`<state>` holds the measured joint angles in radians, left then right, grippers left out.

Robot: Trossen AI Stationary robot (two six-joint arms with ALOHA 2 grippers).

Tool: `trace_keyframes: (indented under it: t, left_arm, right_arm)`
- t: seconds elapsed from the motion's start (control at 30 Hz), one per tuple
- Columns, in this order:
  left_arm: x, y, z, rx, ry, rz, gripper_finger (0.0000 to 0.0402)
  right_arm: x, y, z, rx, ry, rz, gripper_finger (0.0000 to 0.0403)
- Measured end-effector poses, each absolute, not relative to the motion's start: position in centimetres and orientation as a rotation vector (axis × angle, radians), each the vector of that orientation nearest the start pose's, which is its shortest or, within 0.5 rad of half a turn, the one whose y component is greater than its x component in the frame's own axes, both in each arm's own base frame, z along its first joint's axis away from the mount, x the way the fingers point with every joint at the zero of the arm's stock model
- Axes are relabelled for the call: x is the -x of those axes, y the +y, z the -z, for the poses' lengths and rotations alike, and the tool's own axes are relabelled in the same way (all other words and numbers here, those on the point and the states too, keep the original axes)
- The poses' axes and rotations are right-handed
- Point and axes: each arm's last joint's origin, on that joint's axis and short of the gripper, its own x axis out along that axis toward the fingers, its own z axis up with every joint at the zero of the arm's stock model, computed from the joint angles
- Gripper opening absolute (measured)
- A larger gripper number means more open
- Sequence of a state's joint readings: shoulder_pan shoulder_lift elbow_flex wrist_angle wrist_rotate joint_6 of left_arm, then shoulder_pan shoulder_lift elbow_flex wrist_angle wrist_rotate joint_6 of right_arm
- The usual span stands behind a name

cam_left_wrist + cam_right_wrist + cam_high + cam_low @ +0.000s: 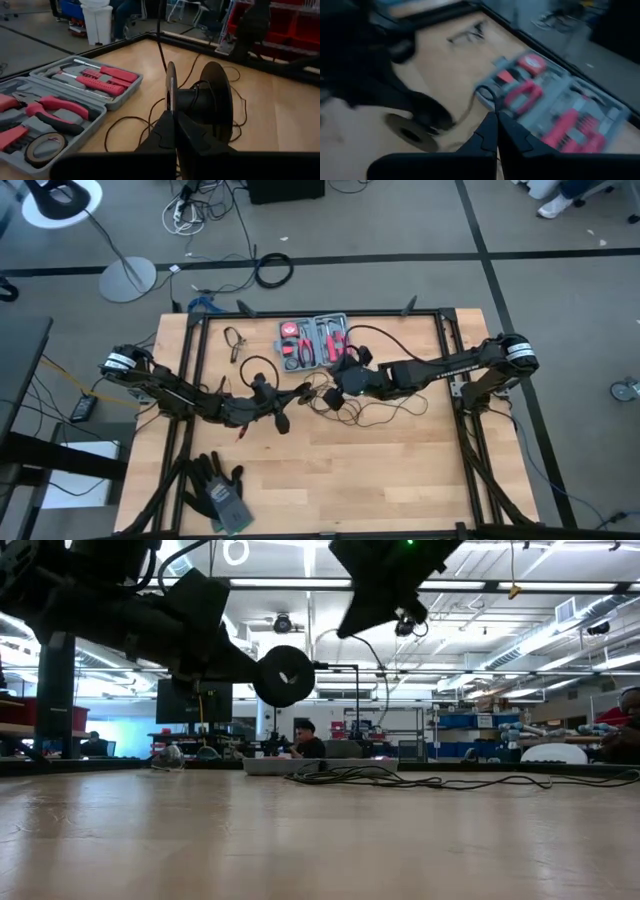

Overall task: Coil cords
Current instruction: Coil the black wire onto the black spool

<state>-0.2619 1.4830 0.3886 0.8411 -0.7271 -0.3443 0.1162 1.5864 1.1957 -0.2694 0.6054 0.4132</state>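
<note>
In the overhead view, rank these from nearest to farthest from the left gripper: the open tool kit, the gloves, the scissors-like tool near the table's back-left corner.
Measured from the left gripper, jaws shut on the black spool:
1. Tool kit, behind it and slightly to the right.
2. Small hand tool, behind it to the left; clearly farther than the kit.
3. Gloves, at the front-left edge, farthest.

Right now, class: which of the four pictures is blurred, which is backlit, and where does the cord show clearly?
Right wrist view: motion-smeared, the red tool kit only streaks. Low view: backlit by ceiling lights, the arms and the spool mere silhouettes. Left wrist view: sharp, the thin black cord crisp on the wood beside the left gripper. High view: evenly lit, soft shadows.
</note>
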Motion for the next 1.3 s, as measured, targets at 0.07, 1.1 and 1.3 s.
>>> trace_keyframes:
  t: [0.07, 1.1, 1.3]
  left_arm:
    - [-24.5, -4.5, -15.3, 0.212, 0.147, -0.523, 0.0000]
    - [-25.0, -3.3, -17.0, 0.301, -0.030, -0.540, 0.0000]
    - [-24.8, -3.9, -17.1, 0.284, -0.039, -0.544, 0.0000]
  right_arm:
    - [-35.1, 2.5, -27.5, -0.168, 0.475, 0.535, 0.0000]
    - [-38.6, 3.3, -18.2, -0.144, 0.757, 0.421, 0.0013]
    - [-37.6, 3.5, -17.1, -0.129, 0.803, 0.495, 0.0024]
